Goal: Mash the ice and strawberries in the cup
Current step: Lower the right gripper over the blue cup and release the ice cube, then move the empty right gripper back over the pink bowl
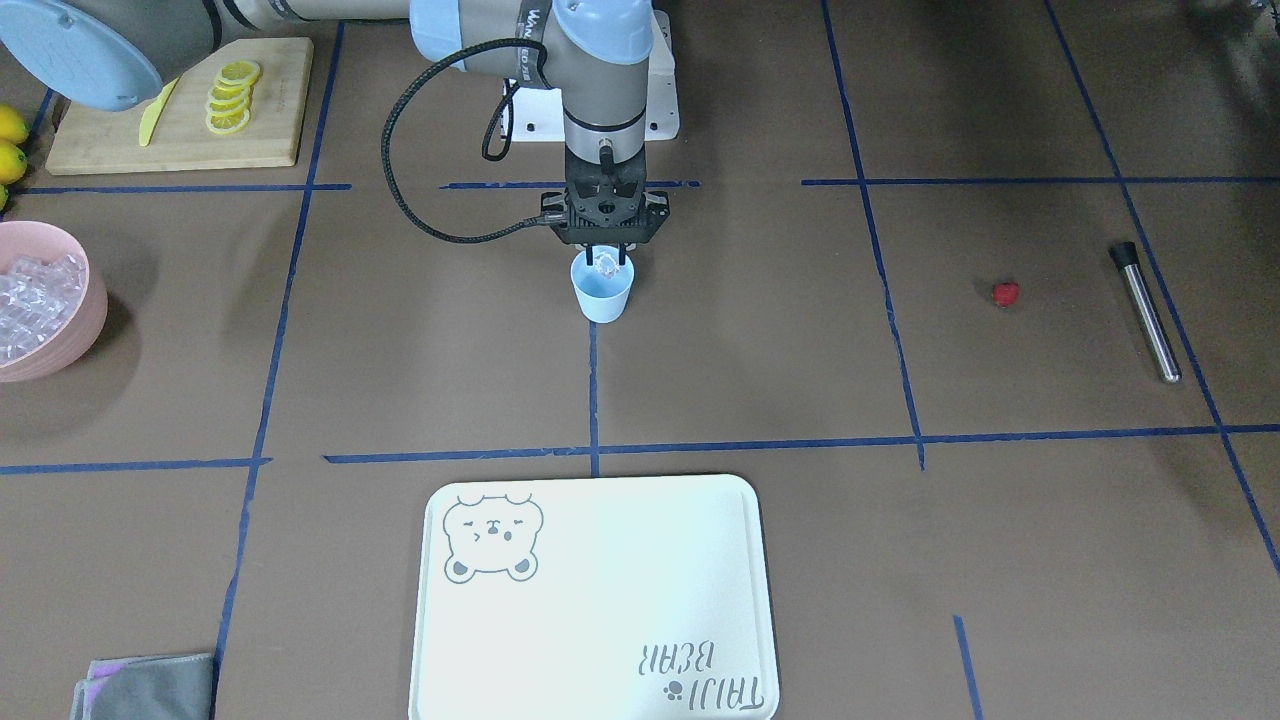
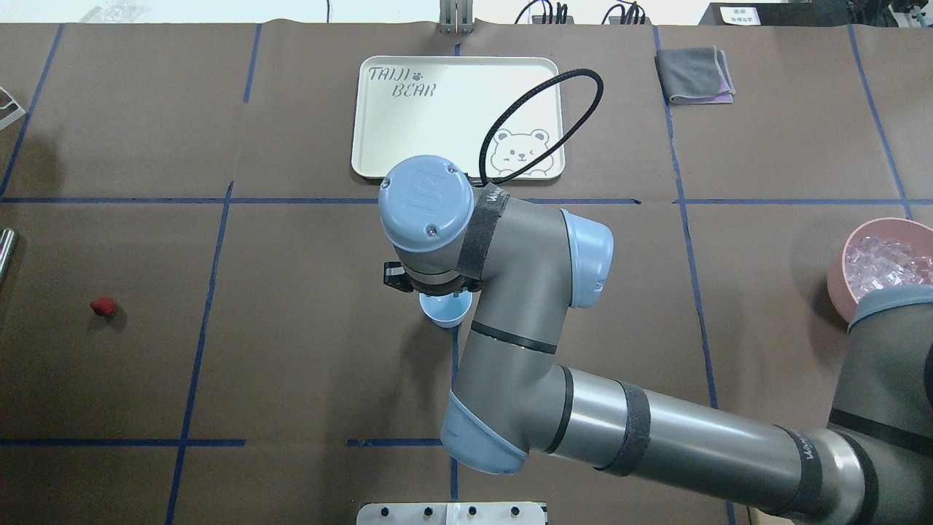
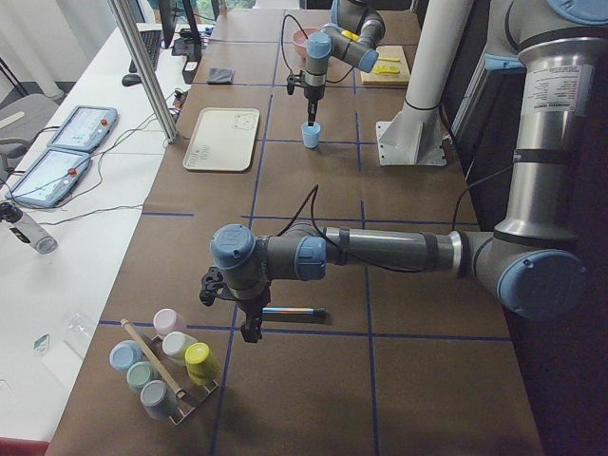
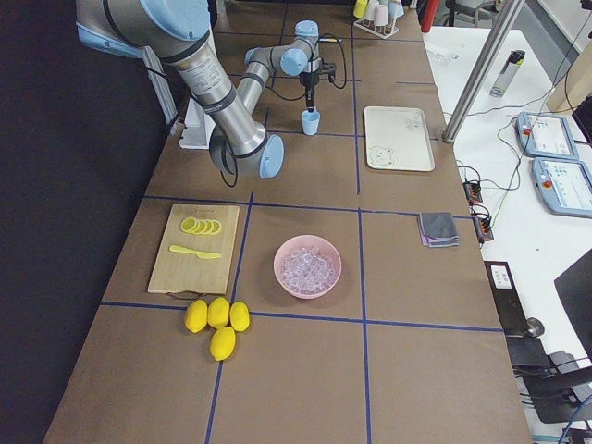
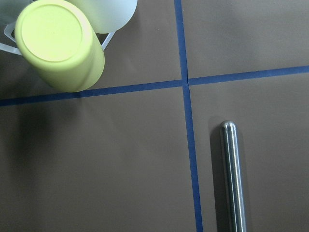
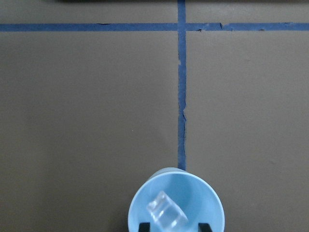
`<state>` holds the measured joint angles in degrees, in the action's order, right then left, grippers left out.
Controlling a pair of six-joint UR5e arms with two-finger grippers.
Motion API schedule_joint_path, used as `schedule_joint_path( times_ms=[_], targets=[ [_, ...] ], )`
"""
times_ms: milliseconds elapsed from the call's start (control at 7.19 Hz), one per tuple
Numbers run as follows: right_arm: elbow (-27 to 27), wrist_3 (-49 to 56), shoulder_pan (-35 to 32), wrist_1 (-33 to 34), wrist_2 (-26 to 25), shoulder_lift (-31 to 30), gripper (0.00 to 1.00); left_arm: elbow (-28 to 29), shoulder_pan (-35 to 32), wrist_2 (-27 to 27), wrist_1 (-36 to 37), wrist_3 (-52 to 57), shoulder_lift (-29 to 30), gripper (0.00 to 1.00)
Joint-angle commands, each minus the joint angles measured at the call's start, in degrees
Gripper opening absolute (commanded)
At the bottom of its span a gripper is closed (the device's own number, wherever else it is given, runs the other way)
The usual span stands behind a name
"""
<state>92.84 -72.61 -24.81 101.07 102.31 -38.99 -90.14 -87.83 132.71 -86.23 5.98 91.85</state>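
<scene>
My right gripper [image 6: 174, 226] hangs open over the cup [image 6: 203, 198], 1 ice cube [image 6: 166, 212] loose inside; a sideways nudge could tip it.

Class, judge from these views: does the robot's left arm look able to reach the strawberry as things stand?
Probably yes. The strawberry lies alone on the bare table, near the steel rod where the left gripper hovers; nothing stands between.

Right arm [image 2: 525, 350] & left arm [image 3: 380, 249]: grey tubes, pale-blue joint caps [image 2: 426, 200] w/ screws, blk bands. Blk braided cable [image 1: 386, 150] to blk right gripper [image 1: 607, 258].
</scene>
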Motion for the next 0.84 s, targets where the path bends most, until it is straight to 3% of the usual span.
schedule_joint_path(
  times_ms=[0, 418, 557, 696],
  targets=[
    [-0.12, 0.19, 0.11, 0.00, -0.01, -0.04, 0.99, -0.03, 0.03, 0.00, -0.07, 0.00, 0.00, 1.00],
    [0.32, 3.68, -4.25, 0.26, 2.69, -0.21, 0.99, -0.03, 0.03, 0.00, -0.07, 0.00, 0.00, 1.00],
    [1.11, 9.97, -9.59, 0.26, 9.24, -1.78, 0.99, -0.03, 0.03, 0.00, -0.07, 0.00, 0.00, 1.00],
    [3.38, 13.77, -13.73, 0.26, 12.01, -4.84, 0.99, -0.03, 0.03, 0.00, -0.07, 0.00, 0.00, 1.00]
  ],
)
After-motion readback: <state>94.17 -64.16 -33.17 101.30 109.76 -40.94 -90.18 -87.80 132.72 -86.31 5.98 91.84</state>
